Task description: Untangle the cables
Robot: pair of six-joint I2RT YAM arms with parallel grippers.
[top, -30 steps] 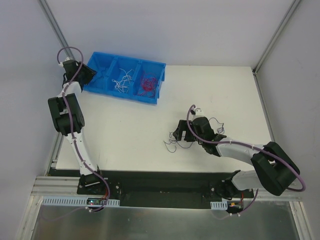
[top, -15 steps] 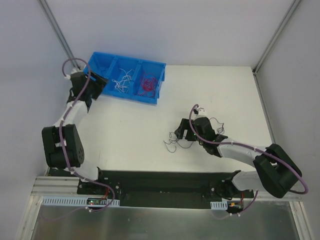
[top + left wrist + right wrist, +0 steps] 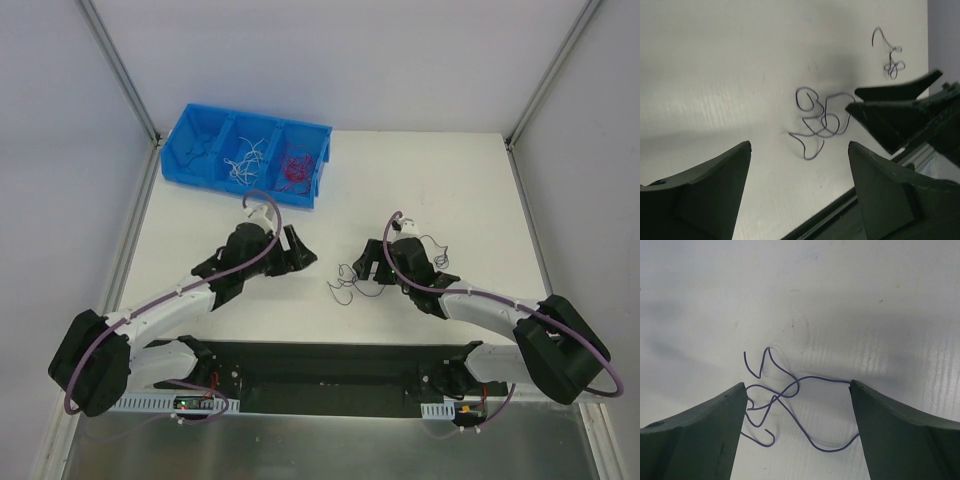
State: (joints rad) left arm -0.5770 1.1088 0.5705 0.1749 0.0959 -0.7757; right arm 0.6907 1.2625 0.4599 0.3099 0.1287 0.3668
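A tangle of thin dark purple cables (image 3: 345, 283) lies on the white table. In the right wrist view these cables (image 3: 790, 400) sit between the fingertips of my open right gripper (image 3: 797, 385), touching or nearly touching both tips. My right gripper (image 3: 358, 268) hangs low over the tangle's right side. To the tangle's left, my left gripper (image 3: 303, 252) stands open and apart from it. The left wrist view has the left gripper (image 3: 800, 144) with bare table between its fingers, the cables (image 3: 820, 122) just ahead, and the right gripper's fingers (image 3: 900, 115) beside them.
A blue bin (image 3: 322, 160) at the back left holds white wires (image 3: 245, 160) in its middle compartment and red wires (image 3: 297, 168) in its right one. A separate small purple wire (image 3: 432, 245) lies behind the right gripper. The table's near edge is a black rail (image 3: 330, 360).
My left arm has swung from the blue bin at the back left down to the middle of the table, and its jaws have opened wider. The right gripper has barely shifted.
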